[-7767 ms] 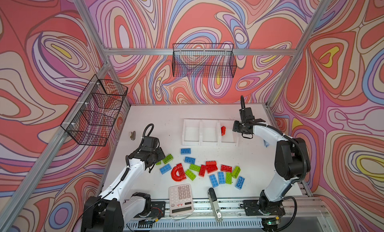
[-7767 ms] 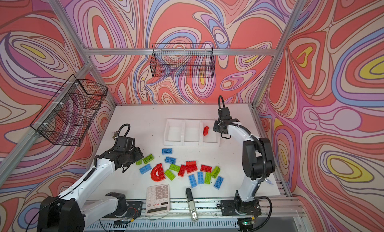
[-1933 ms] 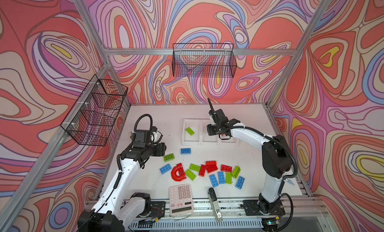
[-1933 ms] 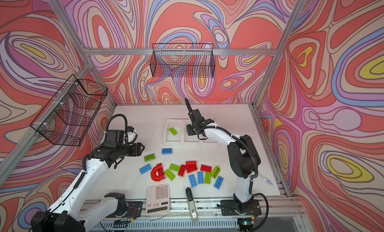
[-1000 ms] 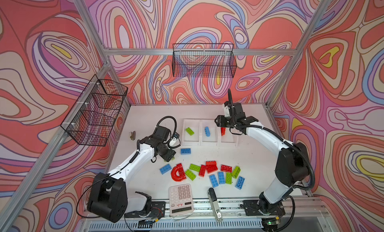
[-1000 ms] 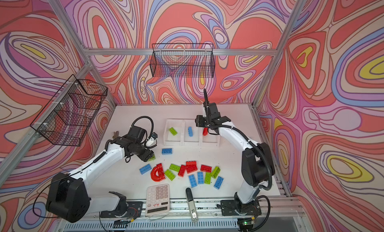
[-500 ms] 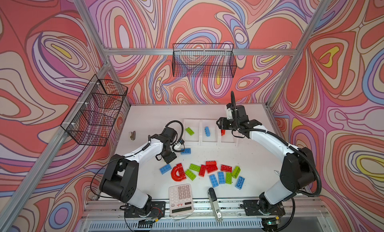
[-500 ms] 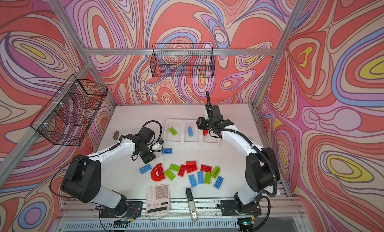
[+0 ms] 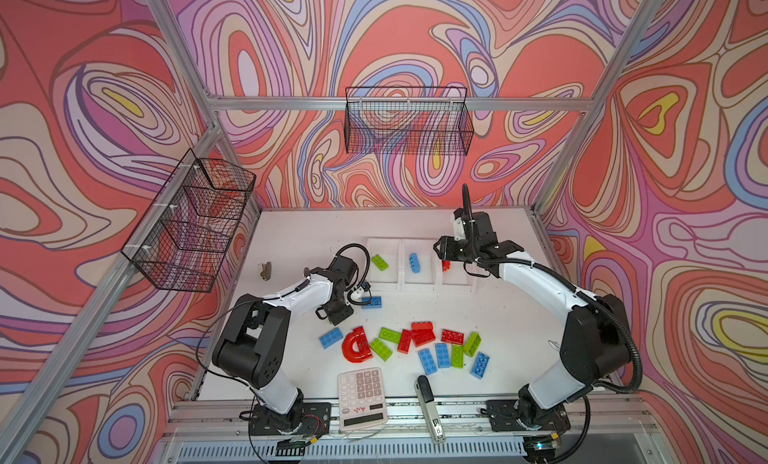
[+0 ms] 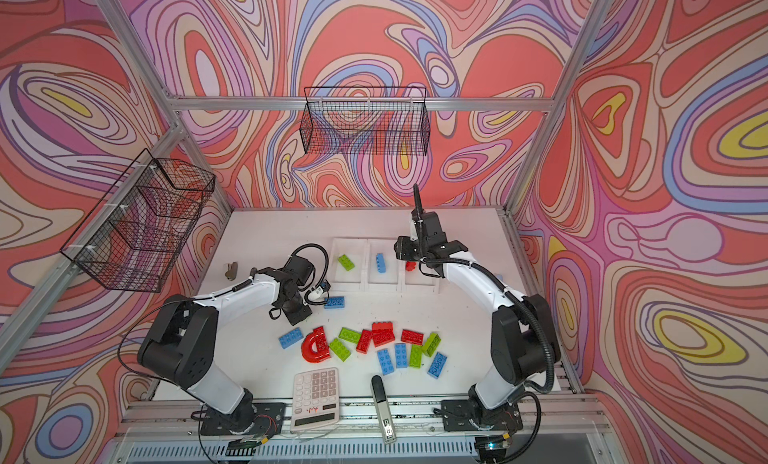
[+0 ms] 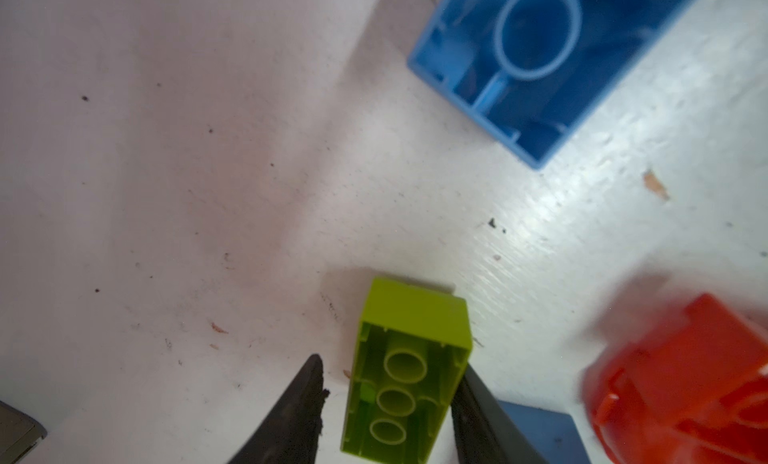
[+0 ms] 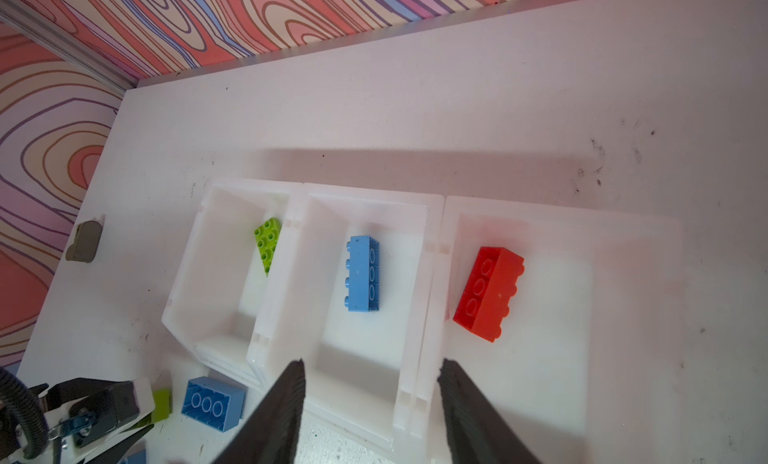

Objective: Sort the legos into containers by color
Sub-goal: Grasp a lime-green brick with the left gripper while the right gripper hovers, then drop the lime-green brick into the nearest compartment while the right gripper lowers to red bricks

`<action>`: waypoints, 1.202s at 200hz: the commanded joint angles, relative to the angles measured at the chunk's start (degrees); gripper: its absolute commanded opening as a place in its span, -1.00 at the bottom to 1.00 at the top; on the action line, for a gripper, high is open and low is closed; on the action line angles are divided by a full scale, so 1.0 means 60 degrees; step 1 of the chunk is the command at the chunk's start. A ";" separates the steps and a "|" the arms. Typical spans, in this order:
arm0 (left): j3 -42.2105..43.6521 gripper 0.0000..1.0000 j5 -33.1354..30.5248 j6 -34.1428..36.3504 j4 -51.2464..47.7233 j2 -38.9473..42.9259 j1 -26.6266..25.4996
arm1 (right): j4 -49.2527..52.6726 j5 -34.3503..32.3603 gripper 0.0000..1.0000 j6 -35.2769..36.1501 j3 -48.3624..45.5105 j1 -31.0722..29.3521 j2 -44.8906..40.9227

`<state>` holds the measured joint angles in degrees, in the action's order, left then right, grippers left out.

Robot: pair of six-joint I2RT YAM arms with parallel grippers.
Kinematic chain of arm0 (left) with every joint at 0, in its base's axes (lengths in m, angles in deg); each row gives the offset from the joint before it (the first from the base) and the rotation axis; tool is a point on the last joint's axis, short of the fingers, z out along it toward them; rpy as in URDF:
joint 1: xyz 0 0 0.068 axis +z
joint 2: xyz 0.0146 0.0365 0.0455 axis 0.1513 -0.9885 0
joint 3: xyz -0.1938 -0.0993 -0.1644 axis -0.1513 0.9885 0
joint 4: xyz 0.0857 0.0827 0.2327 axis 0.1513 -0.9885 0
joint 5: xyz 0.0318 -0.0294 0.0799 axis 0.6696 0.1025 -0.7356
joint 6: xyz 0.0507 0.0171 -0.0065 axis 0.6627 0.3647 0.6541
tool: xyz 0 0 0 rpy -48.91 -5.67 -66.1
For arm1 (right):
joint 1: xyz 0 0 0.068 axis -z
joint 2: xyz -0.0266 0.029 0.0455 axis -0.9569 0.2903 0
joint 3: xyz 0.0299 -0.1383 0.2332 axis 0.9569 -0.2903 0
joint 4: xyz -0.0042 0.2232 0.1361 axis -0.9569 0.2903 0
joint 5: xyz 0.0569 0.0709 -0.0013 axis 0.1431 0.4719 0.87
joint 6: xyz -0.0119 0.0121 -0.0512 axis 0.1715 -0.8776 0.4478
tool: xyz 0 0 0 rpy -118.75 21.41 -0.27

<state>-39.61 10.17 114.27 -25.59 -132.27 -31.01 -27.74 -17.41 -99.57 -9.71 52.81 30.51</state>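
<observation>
The left gripper (image 11: 390, 364) has swung in from the table's left side and now straddles a green brick (image 11: 411, 316) lying on the table. One finger touches it and the other stands just clear, so a grip looks near. The bins (image 9: 401, 281) have gained a blue brick (image 9: 414, 262). The right gripper (image 12: 372, 362) hovers over them, spread and empty. The calculator (image 9: 363, 393) bears a red scribble, too small to read.
</observation>
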 commanded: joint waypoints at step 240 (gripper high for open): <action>-0.6199 -0.23 0.1266 -0.6008 0.1057 -0.2802 -0.0911 | 0.2634 0.0441 0.16 0.1676 -0.2063 -0.3051 -0.1400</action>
<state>-72.77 17.91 83.28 -18.45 -145.84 -36.43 -15.48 -13.71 -91.94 -20.74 36.68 22.80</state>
